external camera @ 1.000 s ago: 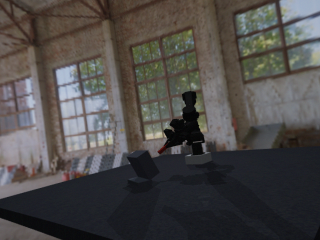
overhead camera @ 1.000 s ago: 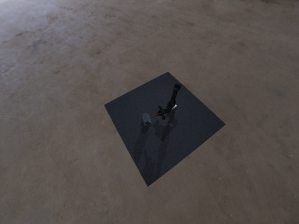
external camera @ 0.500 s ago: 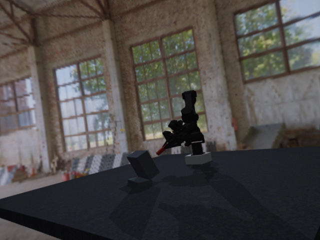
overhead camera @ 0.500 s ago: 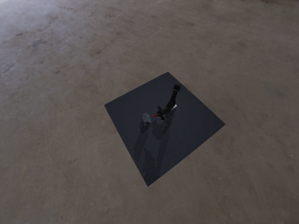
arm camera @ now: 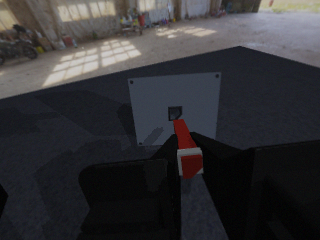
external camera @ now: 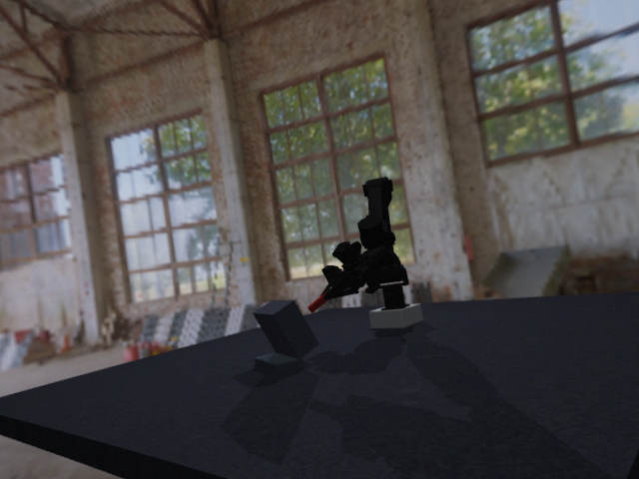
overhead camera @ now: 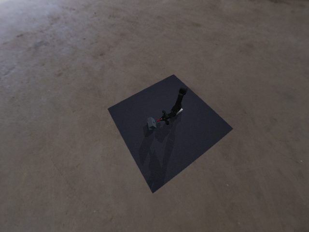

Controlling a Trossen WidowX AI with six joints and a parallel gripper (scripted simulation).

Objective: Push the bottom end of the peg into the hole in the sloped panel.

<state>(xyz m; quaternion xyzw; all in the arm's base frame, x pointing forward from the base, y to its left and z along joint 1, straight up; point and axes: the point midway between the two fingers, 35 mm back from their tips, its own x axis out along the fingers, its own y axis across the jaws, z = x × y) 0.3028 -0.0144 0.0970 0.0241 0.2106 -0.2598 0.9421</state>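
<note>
The red peg (overhead camera: 159, 120) (external camera: 317, 302) (arm camera: 183, 134) has flat sides and a white band near its rear end. My gripper (overhead camera: 162, 119) (external camera: 326, 295) (arm camera: 183, 138) is shut on it, and the peg slants forward and down toward the panel. The grey sloped panel (overhead camera: 150, 124) (external camera: 287, 328) (arm camera: 150, 102) faces the arm. Its dark hole (arm camera: 175, 113) is roughly square with a cut lower right corner. In the wrist view the peg's far tip appears just below the hole. In the exterior view the tip is outside the panel, with a gap between them.
The panel rests on a low foot (external camera: 279, 361) on the dark table (overhead camera: 194, 139) (external camera: 464, 371). The arm's pale base block (overhead camera: 180, 110) (external camera: 396, 316) stands behind the gripper. Small dark dots mark the panel's corners in the wrist view. Shadows of the arm and panel lie across the table.
</note>
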